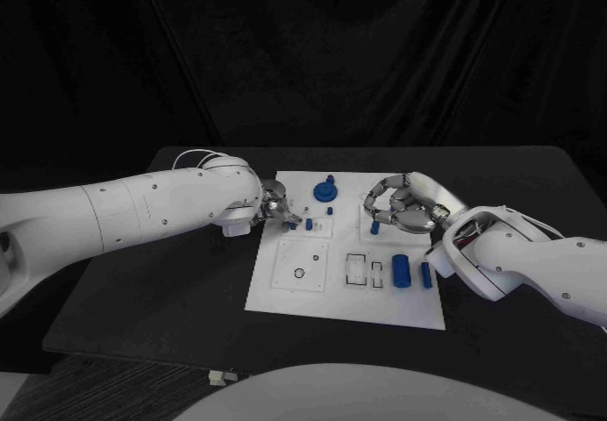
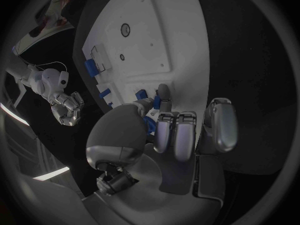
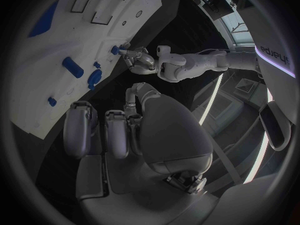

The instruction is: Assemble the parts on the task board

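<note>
The white task board (image 1: 348, 294) lies mid-table. My left hand (image 1: 276, 209) reaches to the board's far left part, and its fingertips pinch a small blue part (image 1: 308, 224) there. In the left wrist view that blue part (image 2: 148, 123) sits between the thumb and the curled fingers (image 2: 175, 135). My right hand (image 1: 403, 207) hovers over the board's far right part with its fingers curled in and nothing in them. A round blue knob (image 1: 326, 189) stands at the far edge. Two blue cylinders (image 1: 401, 272) lie on the near right.
Rectangular recesses (image 1: 360, 269) and a round hole (image 1: 300, 273) mark the board's near half. A short blue peg (image 1: 330, 210) stands between the hands. Black table (image 1: 165, 289) surrounds the board on all sides, with wide room on the left.
</note>
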